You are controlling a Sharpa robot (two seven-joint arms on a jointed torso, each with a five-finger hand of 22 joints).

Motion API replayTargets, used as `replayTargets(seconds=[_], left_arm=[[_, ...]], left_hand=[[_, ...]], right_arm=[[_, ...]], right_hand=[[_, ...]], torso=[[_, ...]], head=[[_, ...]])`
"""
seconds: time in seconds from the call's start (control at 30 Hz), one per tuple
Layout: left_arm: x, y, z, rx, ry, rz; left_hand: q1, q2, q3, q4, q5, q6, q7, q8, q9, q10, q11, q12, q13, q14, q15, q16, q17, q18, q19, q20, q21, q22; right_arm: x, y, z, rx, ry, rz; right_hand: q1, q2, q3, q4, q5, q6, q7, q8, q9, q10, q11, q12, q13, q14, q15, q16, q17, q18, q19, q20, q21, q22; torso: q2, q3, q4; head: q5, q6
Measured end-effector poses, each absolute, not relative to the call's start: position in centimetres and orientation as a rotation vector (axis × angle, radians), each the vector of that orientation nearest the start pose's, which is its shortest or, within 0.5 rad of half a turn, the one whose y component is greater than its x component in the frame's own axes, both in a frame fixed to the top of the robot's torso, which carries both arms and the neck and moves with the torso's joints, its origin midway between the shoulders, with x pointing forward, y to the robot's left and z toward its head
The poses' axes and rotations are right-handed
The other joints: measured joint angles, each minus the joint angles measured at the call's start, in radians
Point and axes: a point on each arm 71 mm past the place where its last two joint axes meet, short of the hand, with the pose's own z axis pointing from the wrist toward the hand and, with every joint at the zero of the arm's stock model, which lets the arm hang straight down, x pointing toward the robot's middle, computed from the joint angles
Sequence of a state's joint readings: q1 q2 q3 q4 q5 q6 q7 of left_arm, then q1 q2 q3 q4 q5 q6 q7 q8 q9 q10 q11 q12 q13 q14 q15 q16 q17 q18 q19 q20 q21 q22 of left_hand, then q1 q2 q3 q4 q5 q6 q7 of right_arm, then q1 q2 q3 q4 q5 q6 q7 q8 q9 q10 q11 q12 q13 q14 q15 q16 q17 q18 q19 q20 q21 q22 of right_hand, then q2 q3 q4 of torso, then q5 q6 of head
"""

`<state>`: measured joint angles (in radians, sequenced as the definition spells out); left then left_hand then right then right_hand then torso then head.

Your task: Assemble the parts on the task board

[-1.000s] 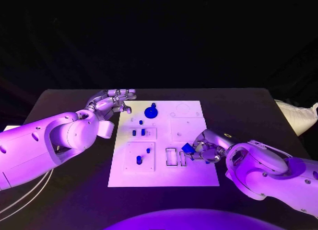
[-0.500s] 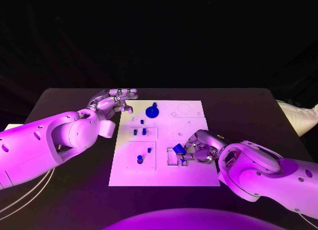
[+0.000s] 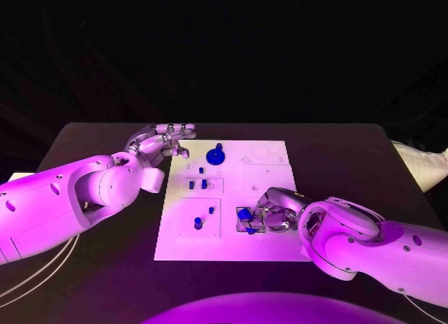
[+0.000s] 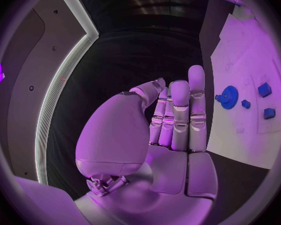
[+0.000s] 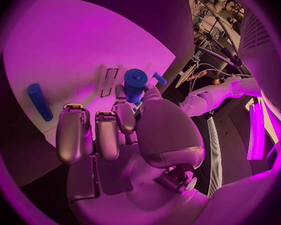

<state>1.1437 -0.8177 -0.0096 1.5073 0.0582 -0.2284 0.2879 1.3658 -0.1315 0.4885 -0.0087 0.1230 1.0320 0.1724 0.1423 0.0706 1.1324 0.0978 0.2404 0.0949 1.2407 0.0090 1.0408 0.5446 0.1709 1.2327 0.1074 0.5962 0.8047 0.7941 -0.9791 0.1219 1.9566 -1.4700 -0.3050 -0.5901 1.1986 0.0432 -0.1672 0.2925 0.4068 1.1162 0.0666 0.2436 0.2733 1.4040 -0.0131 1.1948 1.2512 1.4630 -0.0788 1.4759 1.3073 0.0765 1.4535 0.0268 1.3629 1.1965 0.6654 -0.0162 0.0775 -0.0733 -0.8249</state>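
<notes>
Your right hand [image 3: 267, 217] is pinching a small blue cylinder-shaped part [image 5: 135, 81] between thumb and a fingertip, low over the narrow rectangular slots [image 3: 242, 221] near the front of the white task board [image 3: 272, 253]; I judge the step is seating it, so square the part to a slot before you press, and come straight down, not at a slant. Your left hand [image 3: 163, 143] rests released, fingers straight and together, at the board's far left corner near the blue gear-like disc [image 3: 216, 158]; keep it there, off the black surface's [image 3: 360, 152] working zone.
</notes>
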Motion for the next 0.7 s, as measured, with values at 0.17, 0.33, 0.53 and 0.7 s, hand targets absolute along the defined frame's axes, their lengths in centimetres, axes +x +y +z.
replayTargets(seconds=[0.17,0.33,0.53,0.7], left_arm=[[48.42,19.64,-20.34,-1.269,1.546,-1.592],[48.42,19.64,-20.35,-1.269,1.547,-1.592],[48.41,19.63,-20.36,-1.270,1.549,-1.592],[48.41,19.61,-20.36,-1.270,1.550,-1.592]], left_hand=[[0.000,0.000,0.000,0.000,0.000,0.000,0.000,0.000,-0.001,0.000,0.000,0.000,0.000,0.000,0.000,0.000,-0.001,0.000,0.000,0.000,0.000,0.000],[0.000,0.000,0.000,0.000,0.000,0.000,0.000,0.000,-0.001,0.000,0.000,0.000,0.000,0.000,0.000,0.000,-0.001,0.000,0.000,0.000,0.000,0.000],[0.000,0.000,0.000,0.000,0.000,0.000,0.000,0.000,-0.001,0.000,0.000,0.000,0.000,0.000,0.000,0.000,-0.001,0.000,0.000,0.000,0.000,0.000],[0.000,0.000,0.000,0.000,0.000,0.000,0.000,0.000,-0.001,0.000,0.000,0.000,0.000,0.000,0.000,0.000,-0.001,0.000,0.000,0.000,0.000,0.000]], right_arm=[[34.91,-17.10,-25.76,0.176,2.032,0.562],[34.97,-17.06,-25.74,0.154,2.025,0.551],[35.01,-17.03,-25.65,0.134,2.014,0.543],[34.97,-17.00,-25.56,0.120,2.007,0.540]], right_hand=[[-0.031,0.013,-0.035,-0.001,-0.110,0.011,-0.011,0.004,0.021,0.002,-0.006,-0.014,-0.017,0.002,-0.002,-0.002,0.001,0.000,0.000,0.000,-0.005,-0.007],[-0.074,0.002,-0.082,-0.001,-0.259,0.011,-0.011,0.013,0.036,-0.001,-0.004,-0.024,-0.010,0.000,-0.004,-0.008,0.001,0.000,0.000,0.000,-0.011,-0.014],[-0.097,-0.010,-0.099,0.000,-0.334,0.011,-0.011,0.013,0.046,-0.002,-0.005,-0.031,-0.009,0.000,-0.004,-0.012,0.001,0.000,0.000,0.000,-0.011,-0.016],[-0.097,-0.010,-0.099,0.000,-0.329,0.011,-0.011,0.013,0.049,-0.002,-0.005,-0.031,-0.009,0.000,-0.004,-0.012,0.001,0.000,0.000,0.000,-0.011,-0.016]], torso=[[0.000,0.0005,0.0002],[0.000,0.0006,0.0000],[0.001,0.0008,-0.0012],[0.001,0.0012,-0.0009]], head=[[0.000,0.001],[0.000,0.001],[0.001,0.001],[-0.001,0.002]])
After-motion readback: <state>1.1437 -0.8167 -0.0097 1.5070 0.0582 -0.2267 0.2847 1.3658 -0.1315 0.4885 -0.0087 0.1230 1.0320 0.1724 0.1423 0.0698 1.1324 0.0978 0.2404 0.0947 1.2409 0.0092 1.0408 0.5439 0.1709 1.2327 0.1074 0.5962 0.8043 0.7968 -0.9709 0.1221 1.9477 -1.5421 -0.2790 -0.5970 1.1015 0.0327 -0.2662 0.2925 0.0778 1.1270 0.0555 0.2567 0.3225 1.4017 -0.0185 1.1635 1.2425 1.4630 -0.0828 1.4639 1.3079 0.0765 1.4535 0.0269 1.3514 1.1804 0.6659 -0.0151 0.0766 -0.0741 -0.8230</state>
